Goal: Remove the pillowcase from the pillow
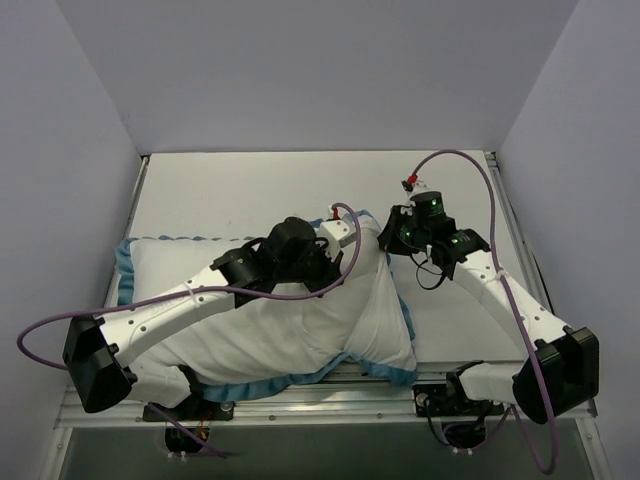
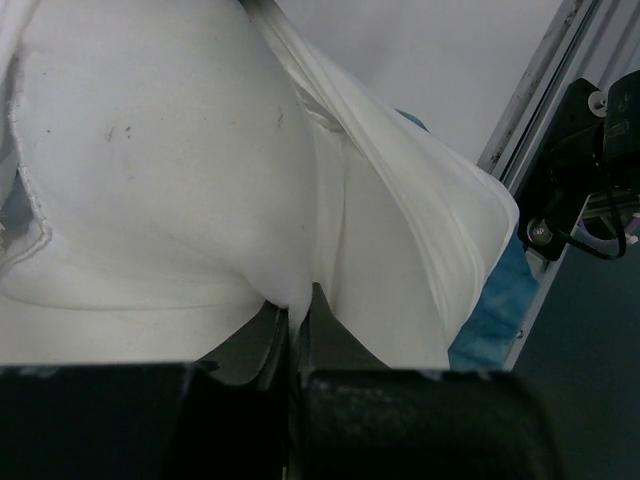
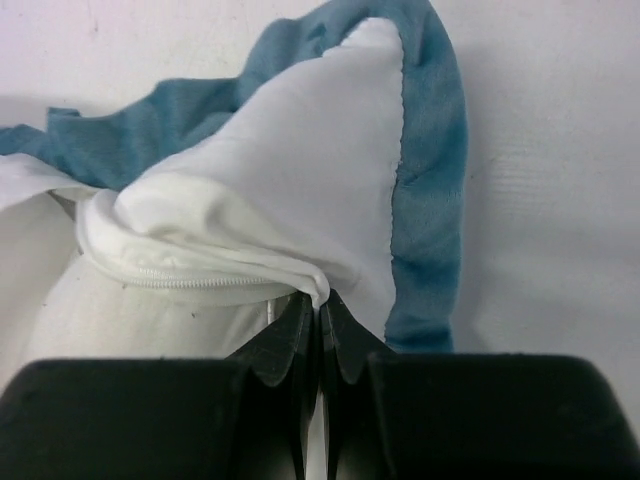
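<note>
Close to the arm bases, the pillow (image 2: 150, 150) is being supported by the table (image 1: 250, 190). A fold of its white cloth is being pinched by the fully closed left gripper (image 2: 297, 330). Farther away, the zippered edge of the pillowcase (image 3: 300, 170) is being clamped tightly by the right gripper (image 3: 320, 320).

Seen from above, my left arm (image 1: 190, 300) lies across the pillowcase (image 1: 370, 320), hiding its middle, and wrist housings cover both claws. Close up, my left claw (image 2: 300, 325) and right claw (image 3: 320, 310) are dark blurs, cut off at the bottom edge, tips pinched together in white folds. Whether the left grips pillowcase or pillow (image 2: 150, 150) is beyond telling. The pillow runs off that frame's top and left.
</note>
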